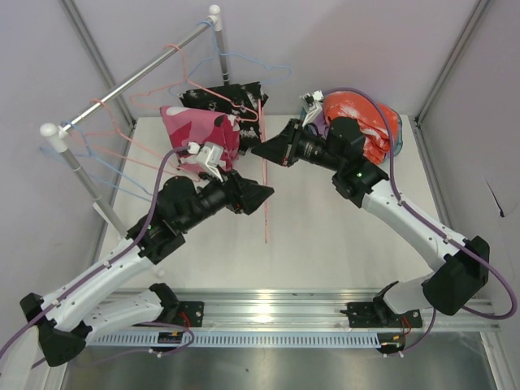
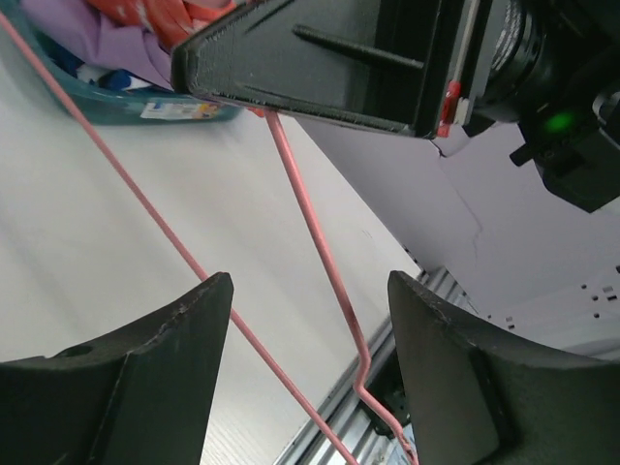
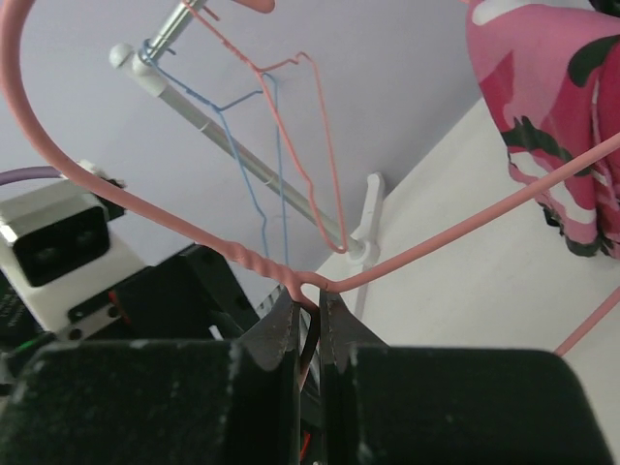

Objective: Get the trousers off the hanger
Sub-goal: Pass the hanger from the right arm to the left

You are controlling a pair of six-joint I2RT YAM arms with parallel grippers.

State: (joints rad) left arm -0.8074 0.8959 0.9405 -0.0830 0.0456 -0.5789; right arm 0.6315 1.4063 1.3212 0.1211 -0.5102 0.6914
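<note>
The right pincer (image 3: 308, 305) is clamped on the twisted neck of a pink wire hanger (image 3: 254, 260), its two fingers pressed together with the wire caught between them. Seen from above, this pincer (image 1: 270, 150) holds the hanger over the middle of the white surface (image 1: 325, 236), and the wire runs down toward the near edge. The left pincer (image 2: 310, 291) stands apart, fingers wide, with the pink wire passing through the gap and touching neither finger; from above it (image 1: 258, 195) sits just below the right one. The pink-magenta patterned trousers (image 1: 199, 130) hang beside the left arm's wrist, close to the held hanger, though I cannot tell what carries them. The black speckled trousers (image 1: 223, 96) sit just behind them, nearer the rack (image 1: 138, 71). At the far right of the surface a teal basket (image 2: 145, 107) holds the orange pair (image 1: 366, 118) and the lavender pair (image 2: 87, 29) bunched together, well apart from the rack.
</note>
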